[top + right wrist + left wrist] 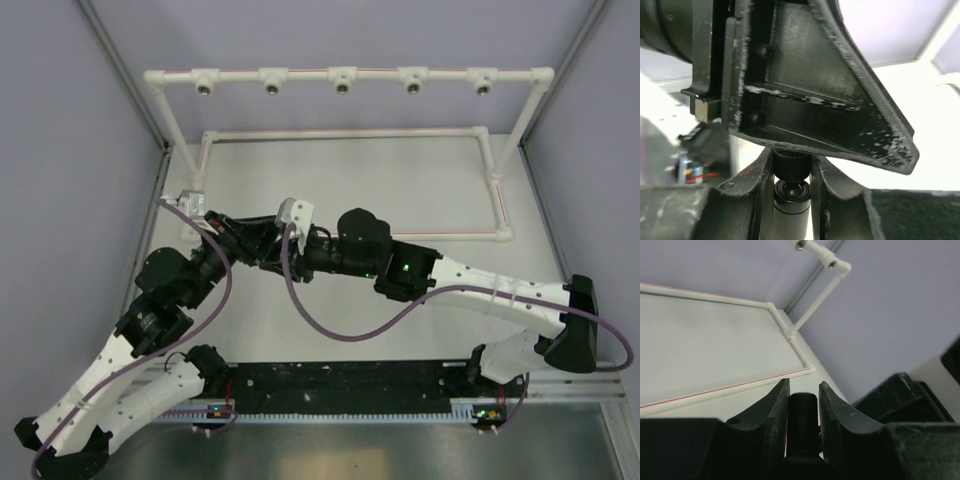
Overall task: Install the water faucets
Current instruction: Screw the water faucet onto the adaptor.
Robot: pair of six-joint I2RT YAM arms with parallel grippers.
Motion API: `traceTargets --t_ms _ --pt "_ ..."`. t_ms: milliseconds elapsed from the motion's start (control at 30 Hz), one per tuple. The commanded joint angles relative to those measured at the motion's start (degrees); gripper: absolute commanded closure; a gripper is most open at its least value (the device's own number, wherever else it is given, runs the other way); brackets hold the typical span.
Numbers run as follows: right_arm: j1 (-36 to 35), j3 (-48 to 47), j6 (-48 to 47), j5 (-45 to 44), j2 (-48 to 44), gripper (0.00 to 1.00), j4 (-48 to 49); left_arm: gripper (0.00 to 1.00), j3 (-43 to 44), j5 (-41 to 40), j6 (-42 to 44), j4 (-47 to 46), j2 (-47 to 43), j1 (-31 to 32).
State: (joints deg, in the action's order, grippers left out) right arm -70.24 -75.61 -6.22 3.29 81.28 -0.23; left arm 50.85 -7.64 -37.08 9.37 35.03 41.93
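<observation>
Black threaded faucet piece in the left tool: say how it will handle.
The faucet piece looks rigid, small, probably light. Its round body would likely roll if dropped. Its ridged threads, pinched in the left tool, should resist slipping.

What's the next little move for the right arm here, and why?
Probably open the right gripper to release the black faucet piece. Its fingers are closed on the piece, while the left gripper is clamped on the threaded end, so the piece should stay held after the release.

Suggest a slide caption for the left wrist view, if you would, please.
Left gripper shut on a small black threaded faucet piece, white pipe frame beyond it.
</observation>
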Motion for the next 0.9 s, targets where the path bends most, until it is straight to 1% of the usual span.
traceTargets --t_ms 0,67,100,133,200,267,333,400,433,467,533,567,600,667,733,767,800,867 --pt "7.3 2.1 14.4 27.2 -6.0 1.0 10.5 1.0 -2.7 22.1 -0.5 -17.3 -2.3 0.0" --pt "11.2 3.3 24.4 36.3 -6.1 1.0 16.8 1.0 -3.9 29.0 -0.8 -21.9 -2.2 0.0" --pt "13.1 4.2 28.8 41.1 -6.0 1.0 21.7 1.0 -4.0 31.6 -0.9 -23.6 -2.1 0.0" --pt "14.4 5.5 34.6 45.3 -5.5 1.0 27.1 1.0 -4.1 34.6 -1.0 -25.2 -1.5 0.0" --pt "16.8 8.2 46.2 51.9 -4.6 1.0 40.9 1.0 -4.1 39.6 -1.7 -28.3 -0.5 0.0" --pt "18.6 11.1 59.5 55.8 -2.9 1.0 58.4 1.0 -4.5 43.4 -3.1 -32.5 0.5 0.0" --pt "20.0 12.3 71.9 57.2 0.0 1.0 74.9 1.0 -4.7 46.3 -4.0 -35.5 0.9 0.0" --pt "21.5 11.6 80.5 57.3 2.6 0.99 83.3 1.0 -4.8 46.9 -4.0 -36.5 0.9 0.0" --pt "22.2 11.4 82.0 57.2 3.0 0.84 84.7 1.0 -4.8 47.0 -3.6 -36.4 0.8 0.0" --pt "22.8 11.5 81.9 57.3 3.0 0.75 85.3 1.0 -4.8 46.7 -3.4 -35.7 0.7 0.0" --pt "24.2 12.1 78.0 56.9 1.1 0.64 82.0 1.0 -4.0 44.0 -1.4 -31.4 0.2 0.0" --pt "24.5 11.9 73.3 56.9 -0.5 0.6 76.6 1.0 -3.3 42.5 -0.3 -28.7 0.0 0.0" --pt "24.6 11.8 68.0 56.6 -2.2 0.56 69.2 1.0 -2.8 40.2 0.6 -26.2 -0.2 0.0" --pt "24.6 10.3 50.7 53.2 -6.7 0.48 45.7 1.0 -1.7 36.3 2.1 -21.9 -0.5 0.1" --pt "24.4 8.2 37.1 47.4 -10.4 0.46 29.8 1.0 -1.2 33.0 2.3 -19.7 -0.6 0.0" --pt "24.4 7.3 32.6 44.1 -11.6 0.46 23.5 1.0 -0.8 30.9 2.4 -18.6 -0.5 0.0" --pt "24.5 6.5 28.7 40.7 -12.5 0.46 19.6 1.0 -0.3 28.7 2.3 -17.3 -0.4 0.0" --pt "23.3 5.8 24.0 34.5 -14.0 0.46 13.3 1.0 0.6 23.0 1.9 -14.9 -0.2 0.0"
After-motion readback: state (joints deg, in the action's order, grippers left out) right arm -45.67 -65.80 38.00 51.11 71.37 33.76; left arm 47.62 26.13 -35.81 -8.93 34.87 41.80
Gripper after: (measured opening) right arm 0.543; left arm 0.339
